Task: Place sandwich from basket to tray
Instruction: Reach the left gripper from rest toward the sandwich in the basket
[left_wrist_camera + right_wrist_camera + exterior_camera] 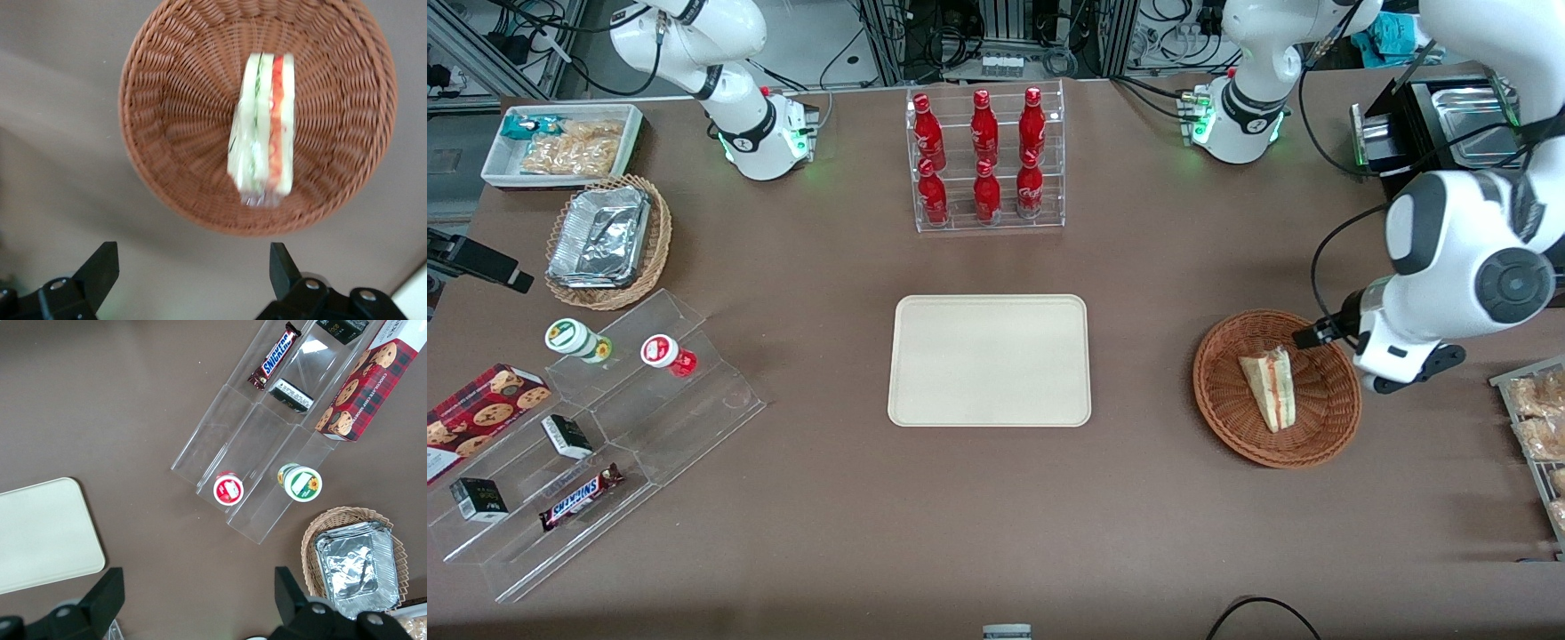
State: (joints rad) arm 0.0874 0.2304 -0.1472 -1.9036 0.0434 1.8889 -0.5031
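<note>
Woven wicker basket (1227,418), matt tray (989,360)

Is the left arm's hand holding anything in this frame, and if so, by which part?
Nothing is held. The hand hangs open above the basket, its fingers spread and empty. The sandwich lies untouched in the basket.
</note>
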